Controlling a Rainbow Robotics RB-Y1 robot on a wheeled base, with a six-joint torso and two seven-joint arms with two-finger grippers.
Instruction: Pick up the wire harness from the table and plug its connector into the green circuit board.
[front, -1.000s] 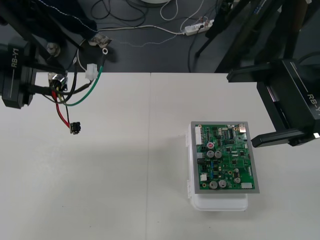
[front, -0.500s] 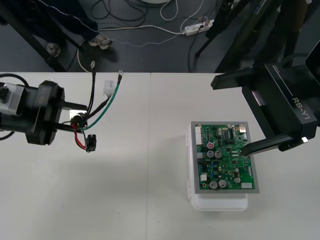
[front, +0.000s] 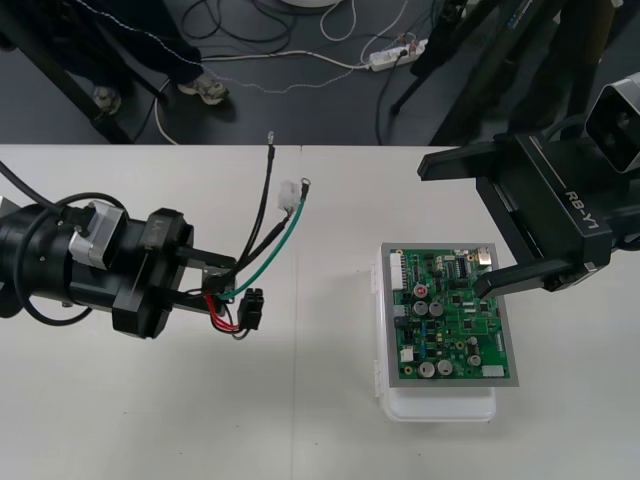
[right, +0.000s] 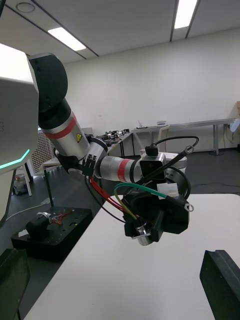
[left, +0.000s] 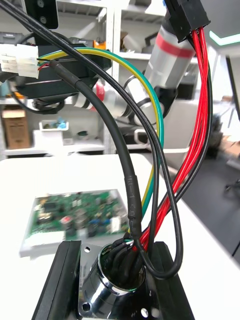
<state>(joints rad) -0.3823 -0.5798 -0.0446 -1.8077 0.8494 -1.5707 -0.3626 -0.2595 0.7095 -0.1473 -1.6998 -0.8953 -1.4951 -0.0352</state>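
Clamping the harness (front: 270, 255) by its socket (left: 112, 282), clearest from its wrist, left gripper (front: 222, 292) hangs beside board (front: 452, 315); right gripper (front: 449, 227) gapes.

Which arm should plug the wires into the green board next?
Left, probably: the left claw grips the harness by the socket, plug hanging free. The right claw is open near the board.

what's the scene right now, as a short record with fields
left gripper: shut on the harness at its socket, held above the table, left of the board
plug: hanging free by the left gripper, not in the board
right gripper: open, over the board's right side
board: flat on its white base, apart from the harness
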